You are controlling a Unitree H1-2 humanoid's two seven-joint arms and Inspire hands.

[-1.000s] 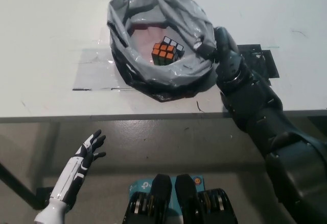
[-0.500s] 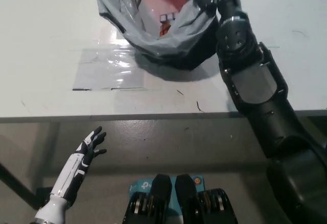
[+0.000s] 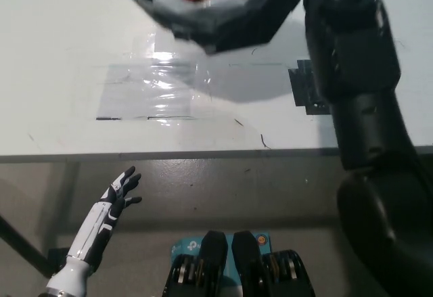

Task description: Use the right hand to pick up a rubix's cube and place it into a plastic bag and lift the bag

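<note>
White table [image 3: 61,53] below; bag [image 3: 223,16] hangs lifted (right hand's grip unseen), left hand [image 3: 115,199] open; next, keep lifting.

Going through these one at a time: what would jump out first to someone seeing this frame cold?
The grey plastic bag hangs at the top edge, off the white table, with its shadow below. The big black right arm runs up the right side toward it; its hand is out of frame. At lower left, the white left hand rests open below the table edge.
</note>
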